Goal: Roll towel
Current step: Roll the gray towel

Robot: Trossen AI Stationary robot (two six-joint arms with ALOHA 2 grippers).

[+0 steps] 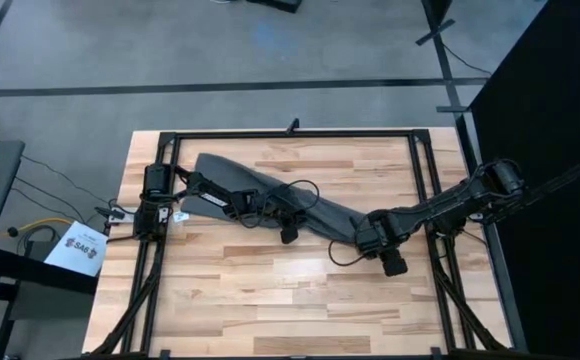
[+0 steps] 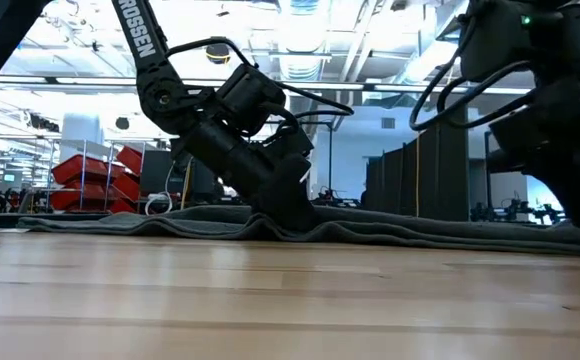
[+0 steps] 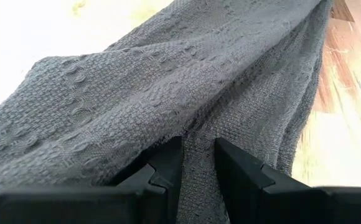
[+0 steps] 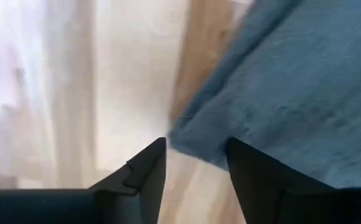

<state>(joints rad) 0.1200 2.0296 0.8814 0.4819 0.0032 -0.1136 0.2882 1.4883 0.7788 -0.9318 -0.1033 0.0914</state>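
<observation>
The dark grey towel [image 1: 220,170] lies as a long narrow band, slanting from the table's far left toward its right middle. In the low view it lies flat on the wood [image 2: 420,232]. My left gripper [image 1: 288,232] [image 3: 199,155] is down on the towel's middle, shut on a ridge of cloth. My right gripper [image 1: 367,236] [image 4: 196,155] is at the towel's right end, open. A corner of the towel [image 4: 187,137] lies between its fingertips; whether they touch it I cannot tell. My left gripper pinches a raised fold of the towel [image 3: 199,127] between its two fingers, about midway along the band. The fingers slant down from the table's left side. Around the fold the cloth puckers into a low ridge [image 2: 270,226], and the rest of the towel stays on the table.
A black frame [image 1: 290,133] runs around the wooden tabletop. Bare wood [image 1: 290,300] fills the near half of the table. Cables loop over the towel beside the left arm [image 1: 300,190]. The right arm's wrist camera [image 1: 395,263] sticks out toward the near edge.
</observation>
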